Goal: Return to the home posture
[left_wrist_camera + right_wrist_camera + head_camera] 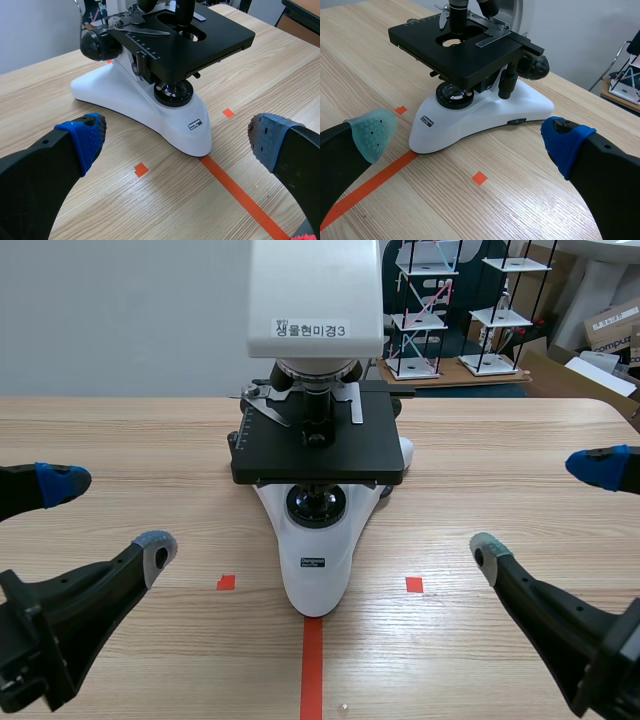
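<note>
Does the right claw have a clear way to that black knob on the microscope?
Probably yes: the right claw is open, and only bare table lies between it and the knob.

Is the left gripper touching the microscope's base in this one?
Apart. The scene view shows bare table between the open left gripper and the microscope's white base; the left wrist view shows the same gap.
</note>
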